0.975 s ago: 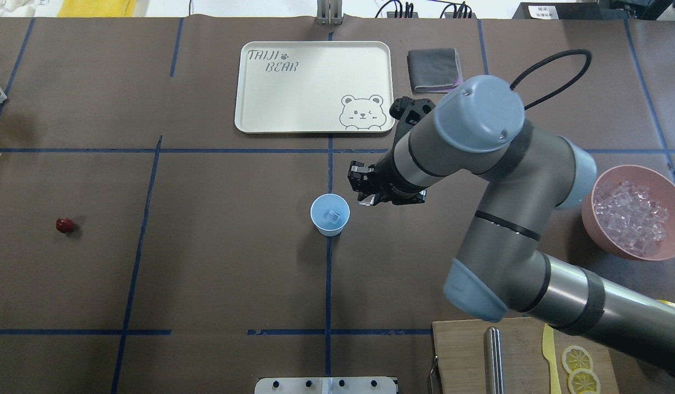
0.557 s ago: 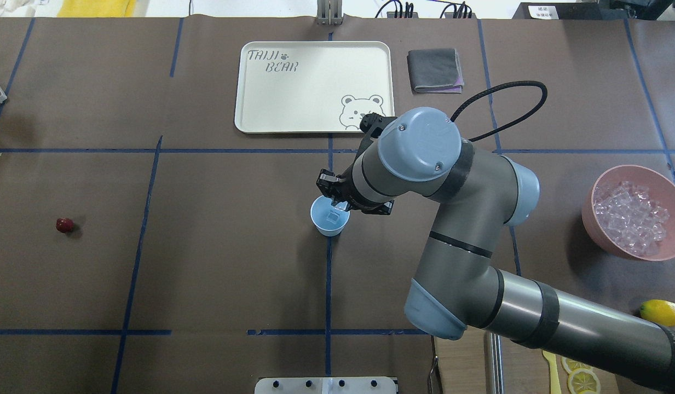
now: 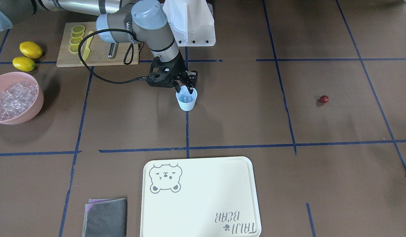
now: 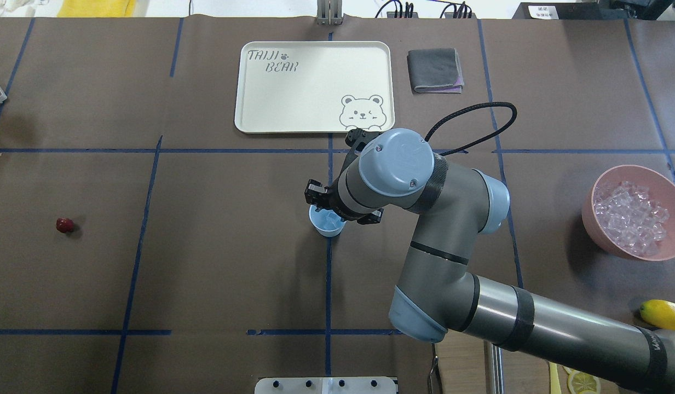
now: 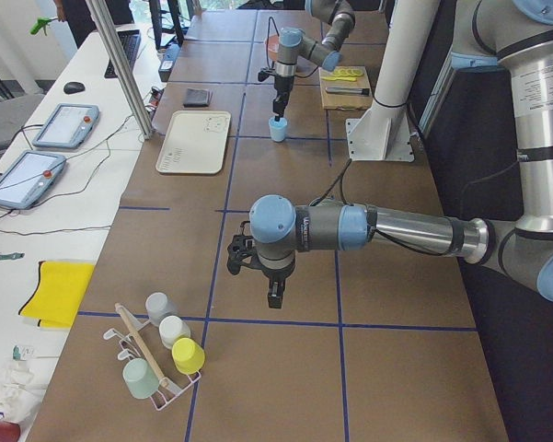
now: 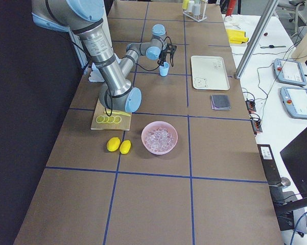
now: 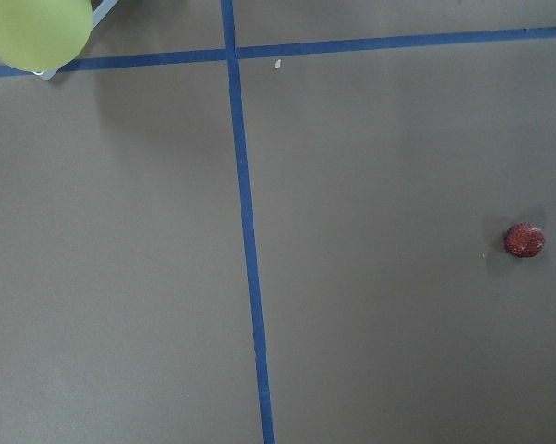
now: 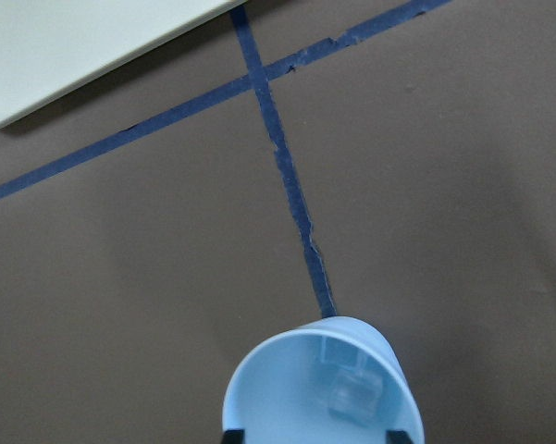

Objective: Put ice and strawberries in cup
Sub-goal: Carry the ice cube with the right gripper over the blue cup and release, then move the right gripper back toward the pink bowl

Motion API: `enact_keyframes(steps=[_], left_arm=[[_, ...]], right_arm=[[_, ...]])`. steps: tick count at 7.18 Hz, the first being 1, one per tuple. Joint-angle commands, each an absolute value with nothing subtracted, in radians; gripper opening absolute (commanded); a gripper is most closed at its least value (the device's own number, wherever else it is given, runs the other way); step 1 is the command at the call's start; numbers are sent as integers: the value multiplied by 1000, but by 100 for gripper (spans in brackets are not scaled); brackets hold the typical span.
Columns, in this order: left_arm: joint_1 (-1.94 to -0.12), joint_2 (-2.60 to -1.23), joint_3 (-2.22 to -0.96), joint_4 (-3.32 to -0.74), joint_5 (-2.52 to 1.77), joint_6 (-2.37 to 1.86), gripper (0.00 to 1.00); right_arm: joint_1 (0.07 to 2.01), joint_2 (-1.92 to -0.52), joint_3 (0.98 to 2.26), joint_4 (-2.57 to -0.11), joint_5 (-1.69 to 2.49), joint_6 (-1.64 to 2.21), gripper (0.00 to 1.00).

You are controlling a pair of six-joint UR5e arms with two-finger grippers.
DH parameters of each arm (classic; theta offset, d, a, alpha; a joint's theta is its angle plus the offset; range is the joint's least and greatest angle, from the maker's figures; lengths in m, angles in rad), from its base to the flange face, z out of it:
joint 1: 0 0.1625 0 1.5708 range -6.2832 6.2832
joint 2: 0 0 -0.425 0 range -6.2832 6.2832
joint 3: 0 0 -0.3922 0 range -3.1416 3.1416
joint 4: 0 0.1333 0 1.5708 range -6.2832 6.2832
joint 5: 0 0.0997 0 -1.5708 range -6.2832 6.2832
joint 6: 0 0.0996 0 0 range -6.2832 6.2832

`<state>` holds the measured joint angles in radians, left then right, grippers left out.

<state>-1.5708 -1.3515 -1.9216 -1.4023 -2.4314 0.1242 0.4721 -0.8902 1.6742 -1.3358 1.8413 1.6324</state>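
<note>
Right arm slid over from beside the cup (image 3: 186, 100) within the last second, so the right end effector (image 3: 185, 89) was parked straight above it, pointing down at the mouth. On the wrist cam the two black fingertips (image 8: 231, 437) sat wide apart, one at either side of the rim, with nothing pinched between them. A couple of clear ice cubes (image 8: 352, 393) lay in the bottom of the cup. The cup stood upright on a blue tape line mid table (image 3: 255, 131). The heap of ice (image 3: 12, 98) was in the pink bowl (image 3: 38, 102) off on the robot's right, near two lemons (image 3: 31, 49). The strawberry (image 3: 324, 99) sat alone way out on the robot's left, well apart from the cup. The left end effector (image 5: 272, 296) hung over the table on that side, pointing down. Couldn't tell from the side view whether it was spread or closed.
</note>
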Motion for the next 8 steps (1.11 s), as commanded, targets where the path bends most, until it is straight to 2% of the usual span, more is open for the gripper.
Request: enact_keyframes(steps=[1,3,6,8], left_arm=[[-1571,-1351,-1922,-1402,-2431,124,100],[-1571,-1350,-1922,-1402,-2430,124,100],[-1571,-1348,-1922,-1402,-2430,124,100],[-1571,-1348,-1921,-1402,-2430,124,100]], right_arm=[[471,-890,1678,-1333,1839,1632,64],[520,-914,1756,-1344,1858,1631,64],[679,-1299,2056,-1339,2029,1463,63],[814,-1505,2112,-1328,2115,1161,63]])
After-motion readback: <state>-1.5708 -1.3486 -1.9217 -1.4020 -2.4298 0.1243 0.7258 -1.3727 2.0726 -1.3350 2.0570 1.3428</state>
